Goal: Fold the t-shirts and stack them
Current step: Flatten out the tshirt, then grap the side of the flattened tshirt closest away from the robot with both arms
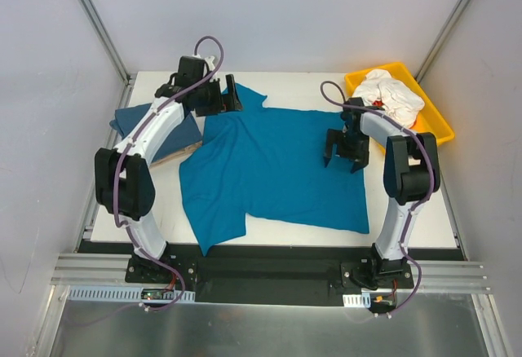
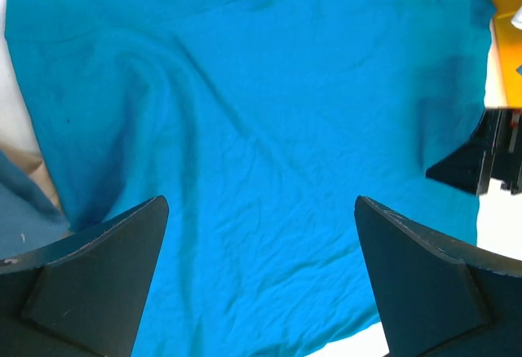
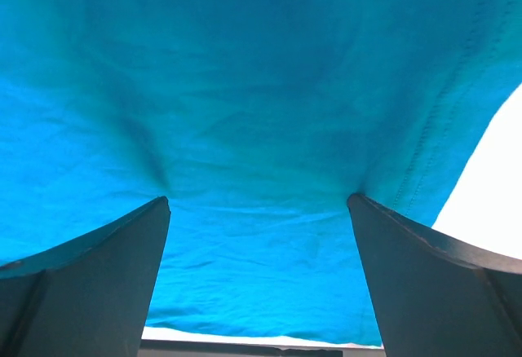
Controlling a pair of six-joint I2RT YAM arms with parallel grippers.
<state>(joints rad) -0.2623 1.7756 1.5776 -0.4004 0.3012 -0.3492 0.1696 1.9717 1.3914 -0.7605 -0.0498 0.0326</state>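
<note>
top external view: bright teal-blue cloth t-shirt (image 1: 277, 169) lies spread on the white table (image 1: 294, 86); left gripper (image 1: 227, 96) and right gripper (image 1: 347, 155) hold jaws apart, empty. a shallow pinch may slip and wrinkle the fold.

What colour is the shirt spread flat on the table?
Teal-blue shirt, clearest in the top external view.

A yellow plastic tray (image 1: 435, 119) sat at the far right corner of the white table (image 1: 424, 210), turned at an angle to its edges. A crumpled white cloth (image 1: 391, 92) filled most of the tray, with a small red bit at the cloth's near side, too small to identify. A black plate (image 1: 269, 269) ran along the table's near edge, with an aluminium rail (image 1: 90, 271) beside it. Pale walls (image 1: 269, 15) enclosed the table on three sides.
</note>
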